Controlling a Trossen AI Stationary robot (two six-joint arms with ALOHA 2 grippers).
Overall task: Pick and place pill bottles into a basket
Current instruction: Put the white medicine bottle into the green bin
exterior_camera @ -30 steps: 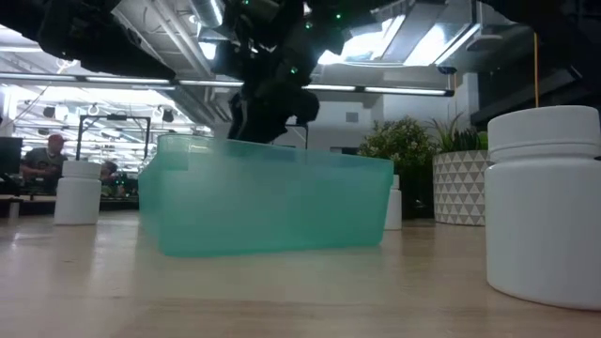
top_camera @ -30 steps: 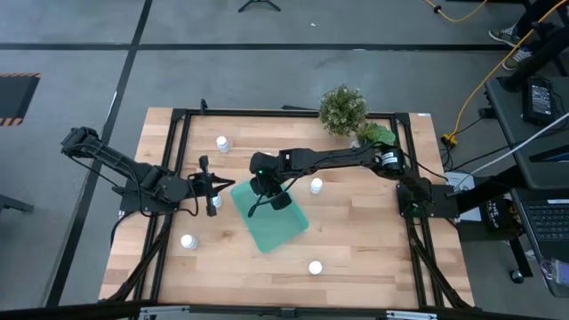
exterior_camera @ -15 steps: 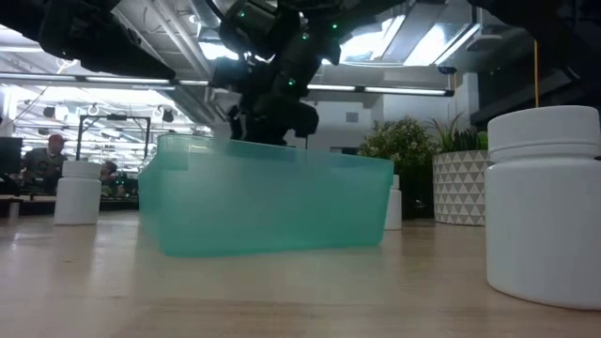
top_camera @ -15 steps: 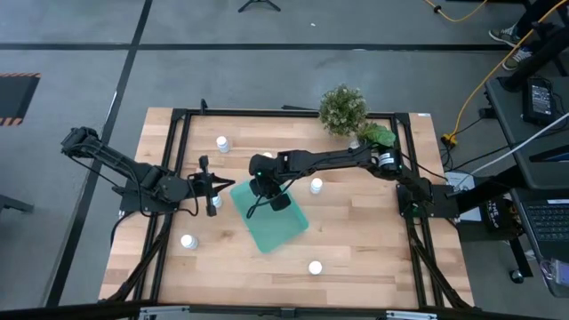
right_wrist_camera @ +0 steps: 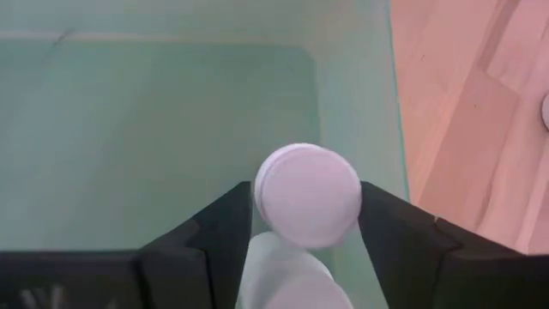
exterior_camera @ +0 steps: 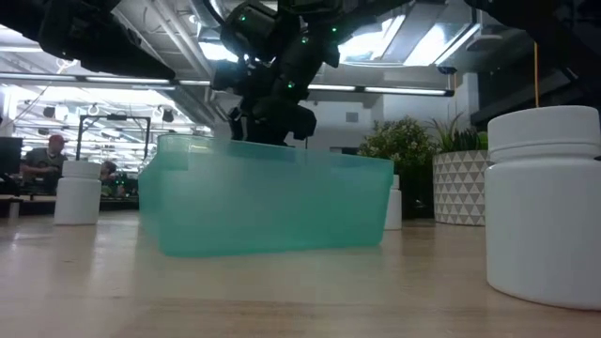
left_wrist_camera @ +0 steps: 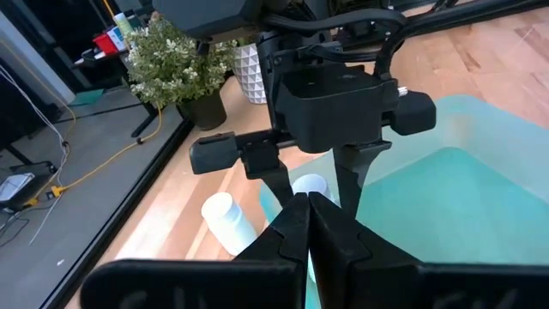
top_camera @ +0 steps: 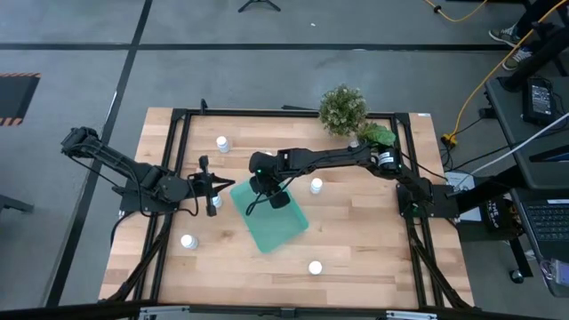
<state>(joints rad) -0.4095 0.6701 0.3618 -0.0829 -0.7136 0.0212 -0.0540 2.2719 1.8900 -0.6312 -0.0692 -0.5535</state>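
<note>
The teal basket [top_camera: 277,224] lies askew at the table's middle; it also shows in the low view [exterior_camera: 268,202]. My right gripper [top_camera: 262,188] stands over the basket's far left corner, opening around a white pill bottle [right_wrist_camera: 307,196], which also shows in the left wrist view [left_wrist_camera: 310,185]. My left gripper [top_camera: 212,184] is shut and empty just left of the basket [left_wrist_camera: 446,184]. One bottle [top_camera: 213,204] stands on the table right beside it. More bottles stand on the table at the far left [top_camera: 222,142], the near left [top_camera: 188,241], right of the basket [top_camera: 316,185] and near the front [top_camera: 315,267]. My right gripper is letting go of the bottle between its two fingers [right_wrist_camera: 221,227], which sit on opposite sides of its round cap end [right_wrist_camera: 350,204]. The fingers come from above, pointing down into the basket. The basket's floor [right_wrist_camera: 154,129] shows beyond the bottle; whether the bottle touches it I cannot tell.
A bushy plant [top_camera: 342,108] and a second green plant [top_camera: 379,135] stand at the table's far right; the patterned white pot [exterior_camera: 460,188] shows in the low view. A person [exterior_camera: 42,160] sits in the room behind the table.
My right gripper, now opening around the bottle, has gone a little toward the table's left edge and slightly down into the basket.
</note>
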